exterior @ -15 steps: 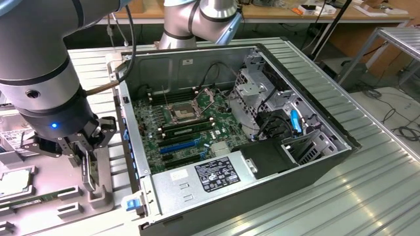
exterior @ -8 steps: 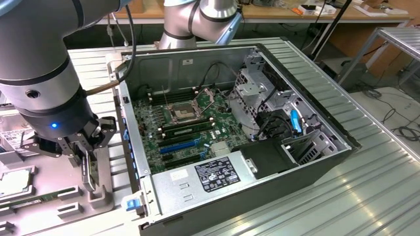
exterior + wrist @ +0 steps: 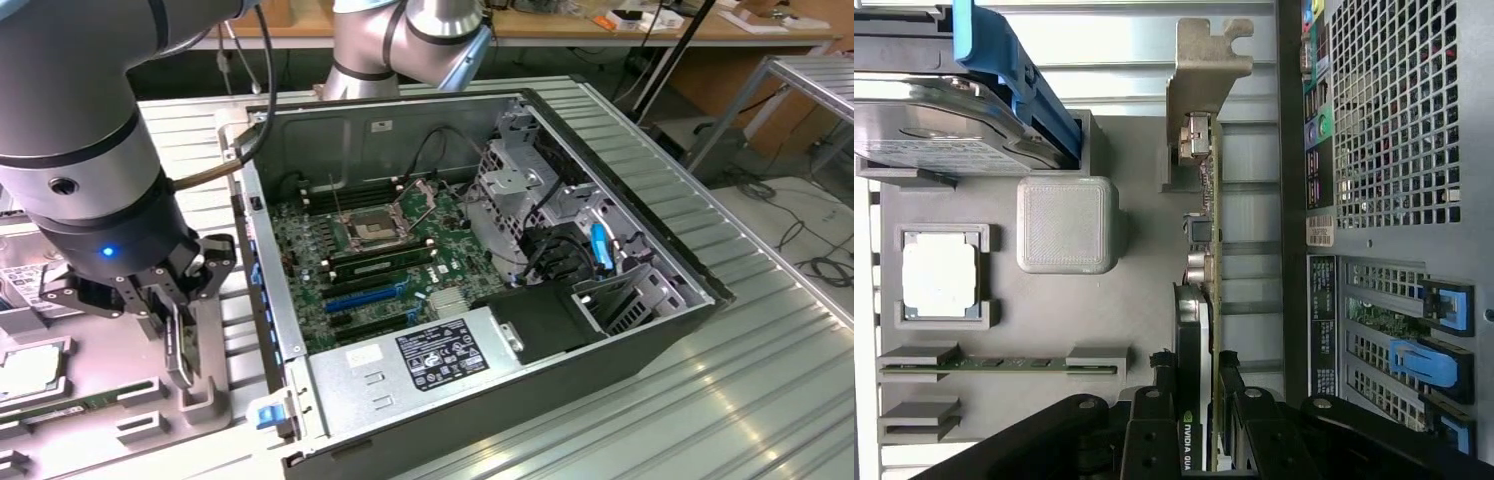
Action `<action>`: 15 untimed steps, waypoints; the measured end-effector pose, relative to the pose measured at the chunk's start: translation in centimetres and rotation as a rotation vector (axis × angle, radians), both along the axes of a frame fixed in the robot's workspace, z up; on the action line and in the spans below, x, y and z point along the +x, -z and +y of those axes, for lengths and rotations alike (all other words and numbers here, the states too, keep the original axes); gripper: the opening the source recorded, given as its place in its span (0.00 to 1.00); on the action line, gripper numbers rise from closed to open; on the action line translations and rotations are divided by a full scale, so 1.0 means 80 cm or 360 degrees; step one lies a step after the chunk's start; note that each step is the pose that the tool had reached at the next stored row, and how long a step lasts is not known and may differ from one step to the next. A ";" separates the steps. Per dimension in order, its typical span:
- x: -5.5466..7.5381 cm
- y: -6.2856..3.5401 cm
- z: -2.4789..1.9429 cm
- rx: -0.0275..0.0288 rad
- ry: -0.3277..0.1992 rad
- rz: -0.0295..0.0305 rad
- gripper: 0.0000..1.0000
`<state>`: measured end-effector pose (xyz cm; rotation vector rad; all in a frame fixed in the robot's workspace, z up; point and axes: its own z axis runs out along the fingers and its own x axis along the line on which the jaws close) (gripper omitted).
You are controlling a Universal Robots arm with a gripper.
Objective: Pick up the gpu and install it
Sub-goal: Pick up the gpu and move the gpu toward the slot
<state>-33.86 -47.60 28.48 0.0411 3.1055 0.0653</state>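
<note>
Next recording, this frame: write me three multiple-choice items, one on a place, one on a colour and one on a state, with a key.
1. Where is the gpu?
A) plugged into a slot inside the case
B) held on edge above the grey tray beside the computer case
C) lying flat on the floor

2. What colour is the rail on the hard drive?
A) red
B) yellow
C) blue

3. How is the computer case?
A) its side is open and the motherboard is exposed
B) its side panel is closed
C) it is wrapped in foil

Key:
1 B: the card is lifted out of the tray's holder, with the gripper closed on it.
2 C: the rail along the drive is blue.
3 A: the board and its cables show inside the case.
</note>
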 end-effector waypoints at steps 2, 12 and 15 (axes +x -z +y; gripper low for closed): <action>0.000 -0.004 0.0000 0.00000 0.0000 0.00009 0.27; 0.000 -0.024 0.0000 0.00001 0.0000 0.00025 0.27; 0.000 -0.030 0.0000 0.00001 0.0000 0.00026 0.27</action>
